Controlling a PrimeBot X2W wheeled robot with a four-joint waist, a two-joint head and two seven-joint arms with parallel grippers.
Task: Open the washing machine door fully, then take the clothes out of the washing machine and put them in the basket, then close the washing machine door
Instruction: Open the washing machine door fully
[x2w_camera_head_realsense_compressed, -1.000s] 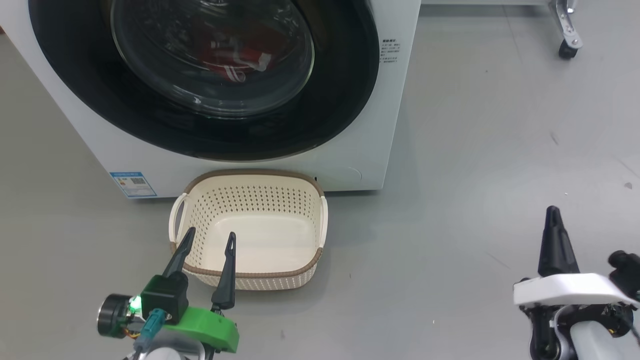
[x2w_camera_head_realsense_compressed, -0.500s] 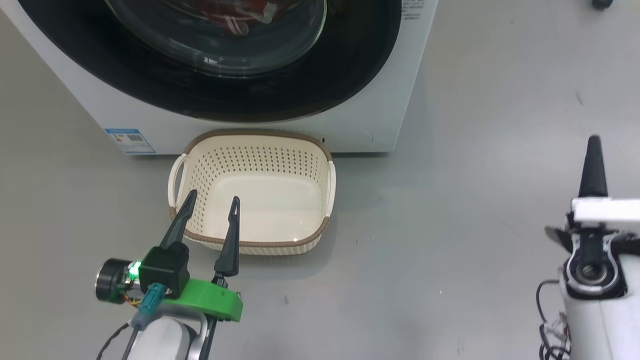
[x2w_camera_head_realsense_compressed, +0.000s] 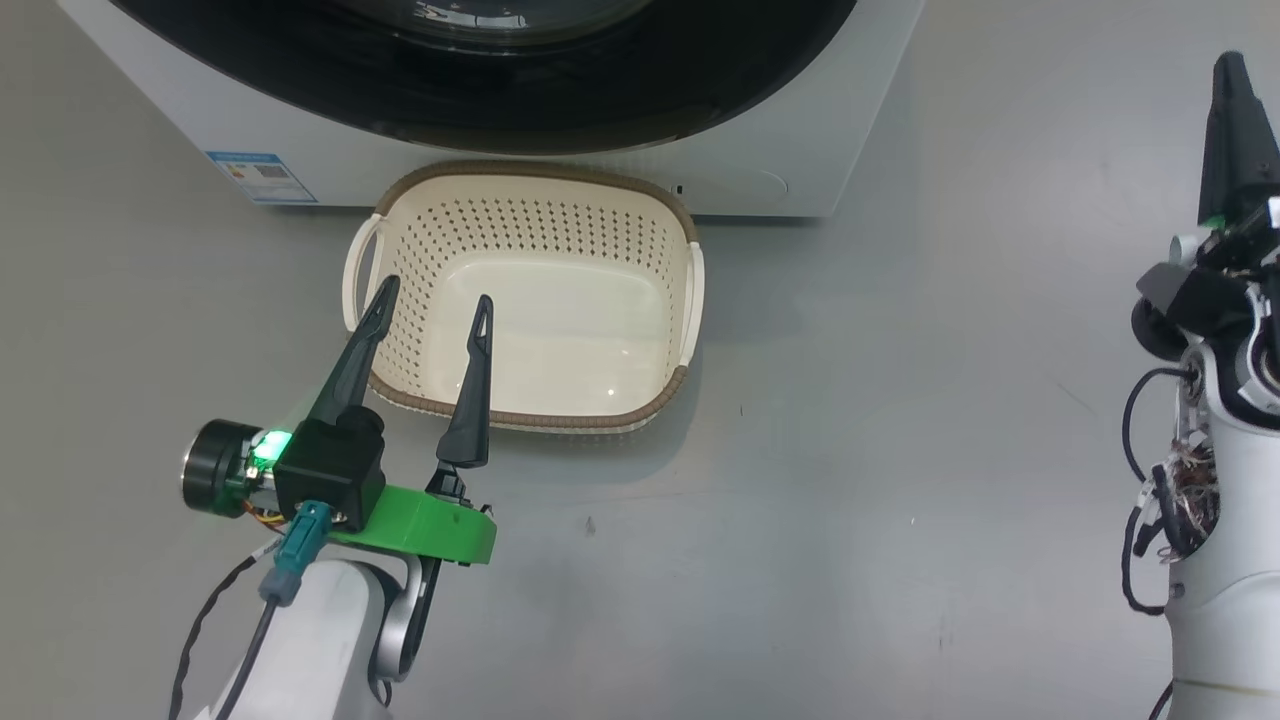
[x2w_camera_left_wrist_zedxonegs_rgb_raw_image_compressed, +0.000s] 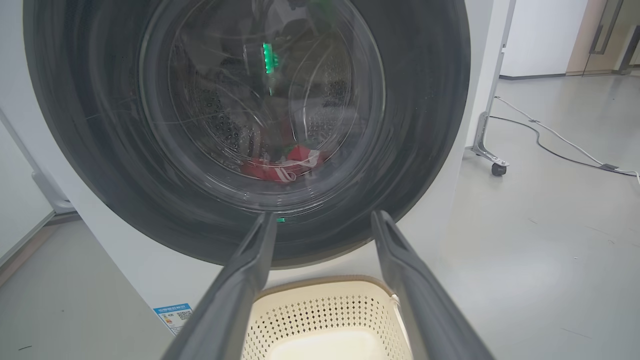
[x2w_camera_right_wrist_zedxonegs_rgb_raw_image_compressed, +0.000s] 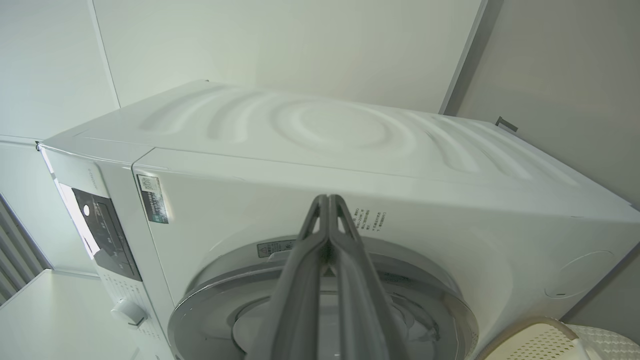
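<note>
Washing machine (x2w_camera_head_realsense_compressed: 850, 130): at 12 o'clock.
Door (x2w_camera_left_wrist_zedxonegs_rgb_raw_image_compressed: 420, 125): shut; opening judged in hand.
Basket (x2w_camera_head_realsense_compressed: 530, 172): empty, just before machine.
Clothes (x2w_camera_left_wrist_zedxonegs_rgb_raw_image_compressed: 285, 167): seen inside machine, behind door glass.
Left gripper (x2w_camera_head_realsense_compressed: 437, 291): fingers wide, empty, over basket's 7 o'clock rim.
Right gripper (x2w_camera_head_realsense_compressed: 1230, 70): fingers pressed together, empty, 3 o'clock.
Next: door edge to be caught, swung wide.

Left gripper (x2w_camera_head_realsense_compressed: 437, 293) at lower left, fingers spread wide, pointing up; right gripper (x2w_camera_head_realsense_compressed: 1229, 75) at upper right, fingers pressed together.
</note>
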